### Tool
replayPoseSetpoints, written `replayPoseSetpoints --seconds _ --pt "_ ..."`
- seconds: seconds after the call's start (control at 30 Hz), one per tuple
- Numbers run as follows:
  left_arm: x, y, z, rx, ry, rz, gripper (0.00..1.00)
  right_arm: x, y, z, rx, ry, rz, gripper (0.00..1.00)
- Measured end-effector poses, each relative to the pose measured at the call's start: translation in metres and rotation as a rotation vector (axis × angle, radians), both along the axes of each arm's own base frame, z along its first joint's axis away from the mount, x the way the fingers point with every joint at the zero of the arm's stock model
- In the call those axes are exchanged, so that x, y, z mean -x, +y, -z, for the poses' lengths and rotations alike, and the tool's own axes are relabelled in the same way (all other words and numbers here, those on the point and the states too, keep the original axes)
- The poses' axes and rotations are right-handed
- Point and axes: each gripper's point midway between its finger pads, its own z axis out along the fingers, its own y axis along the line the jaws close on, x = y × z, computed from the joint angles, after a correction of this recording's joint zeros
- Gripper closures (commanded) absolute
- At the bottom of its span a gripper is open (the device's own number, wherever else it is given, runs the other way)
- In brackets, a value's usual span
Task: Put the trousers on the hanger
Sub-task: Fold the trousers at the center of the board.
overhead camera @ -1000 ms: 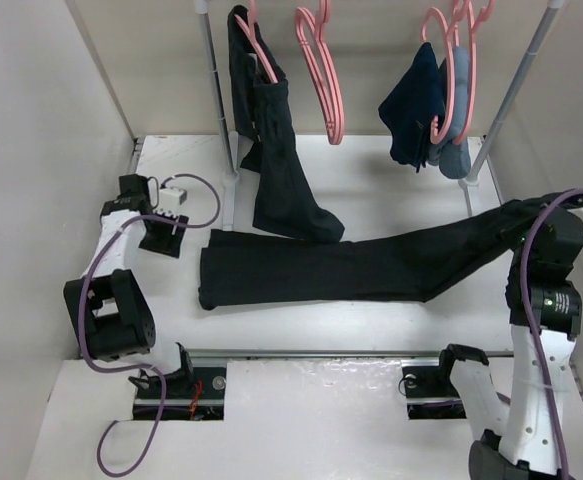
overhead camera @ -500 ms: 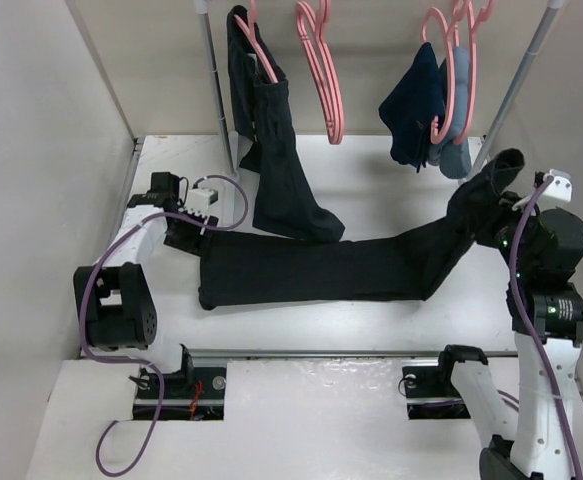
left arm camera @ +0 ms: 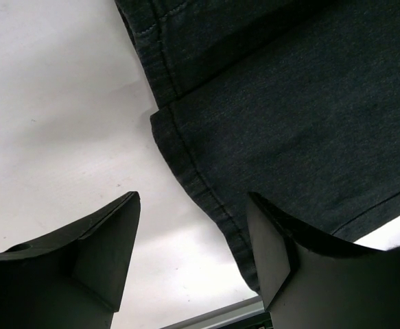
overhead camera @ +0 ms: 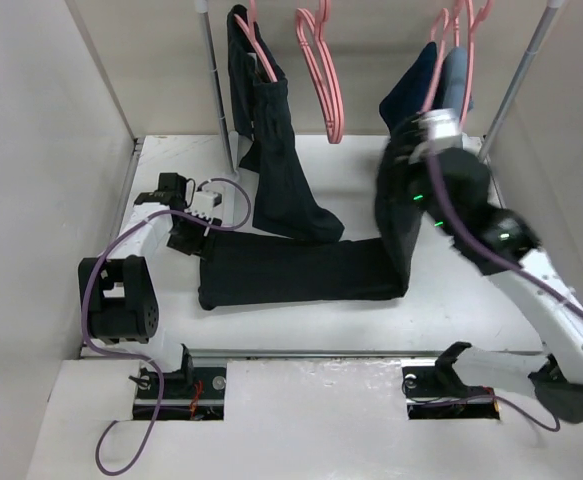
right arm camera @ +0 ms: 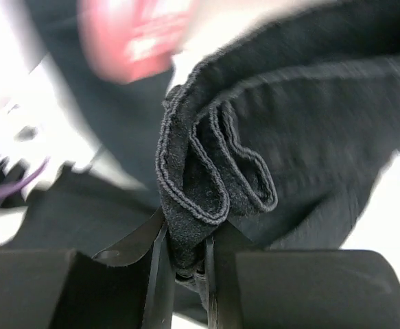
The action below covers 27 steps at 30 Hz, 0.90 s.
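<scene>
We see the trousers (overhead camera: pixel 301 270) lying flat across the middle of the table (overhead camera: pixel 351 190), one end at 9 o'clock. Toward 3 o'clock the cloth turns up off the surface and rises in a dark fold to the right gripper (overhead camera: pixel 403 165). The right arm reaches in from 4 o'clock.

In the right wrist view the right gripper (right arm camera: pixel 186 264) has its jaws pressed nearly together on a bunched, hemmed fold of the trousers (right arm camera: pixel 193 178), which loops out just above the fingertips. A blurred pink shape sits at 11 o'clock in that view; we cannot tell what it is.

The left gripper (overhead camera: pixel 189 238) sits low at the 9 o'clock end of the trousers. In its wrist view the left gripper (left arm camera: pixel 193 205) has its jaws spread wide with nothing between them. The stitched edge of the trousers (left arm camera: pixel 289 123) runs just beyond its fingertips.

The hanger (overhead camera: pixel 333 115) hangs bare on the rail at 12 o'clock. A second dark pair (overhead camera: pixel 271 150) hangs at 11 o'clock and a navy garment (overhead camera: pixel 411 95) at 1 o'clock, each on its own pink hanger.
</scene>
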Motion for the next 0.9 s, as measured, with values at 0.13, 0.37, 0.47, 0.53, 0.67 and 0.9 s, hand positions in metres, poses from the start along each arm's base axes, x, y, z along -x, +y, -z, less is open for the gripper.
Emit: replayPoseSetpoints --seconds 0.13,0.37,0.47,0.53,0.67,0.9 --pt "-0.002 -0.001 0.0 -0.002 -0.006 -0.006 0.4 0.034 0.071 0.01 0.104 -0.04 -0.081 1.0" --pt "-0.003 0.0 0.001 -0.006 -0.01 -0.016 0.4 0.071 0.047 -0.022 0.053 -0.149 0.061 1.0" --pt "0.0 0.002 0.005 -0.019 0.001 -0.018 0.45 0.084 0.075 -0.025 0.032 -0.17 0.044 1.0" --pt "0.0 0.004 0.008 -0.028 0.008 -0.018 0.51 0.084 0.103 -0.018 0.038 -0.172 0.061 1.0" --pt "0.005 0.006 0.019 -0.04 0.035 -0.014 0.57 0.073 0.158 0.025 0.126 -0.155 0.092 1.0" --pt "0.021 0.011 0.035 -0.068 0.081 -0.006 0.54 0.064 0.208 0.08 0.247 -0.144 0.06 1.0"
